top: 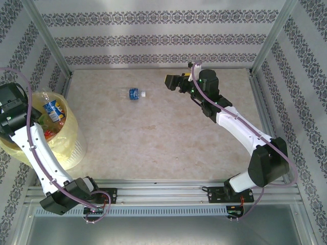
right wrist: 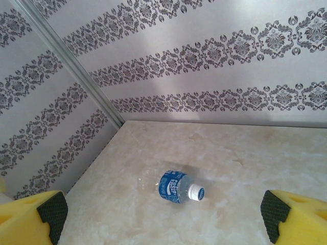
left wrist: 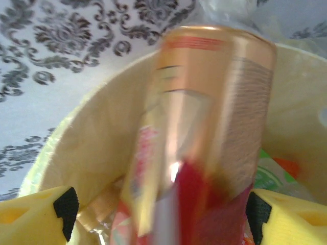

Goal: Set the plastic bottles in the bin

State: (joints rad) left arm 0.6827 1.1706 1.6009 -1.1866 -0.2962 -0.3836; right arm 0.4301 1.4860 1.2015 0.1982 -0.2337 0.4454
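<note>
One blue-labelled bottle (top: 134, 94) lay on its side on the worktop (top: 163, 138), well apart from the bin (top: 71, 140); the right claw (top: 172, 81) hung near it, fingers wide apart and empty; over the bin, the left claw (left wrist: 161, 209) stood parted around a blurred orange-labelled bottle (left wrist: 214, 102).

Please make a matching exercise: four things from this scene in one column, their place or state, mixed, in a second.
1 blue-label bottle
2 orange-label bottle
3 bin
4 right gripper

A pale yellow, at the table's left
B open, above the table
C lying on the table
D blurred, between the left fingers, over the bin

Pairs: 1-C, 2-D, 3-A, 4-B
</note>
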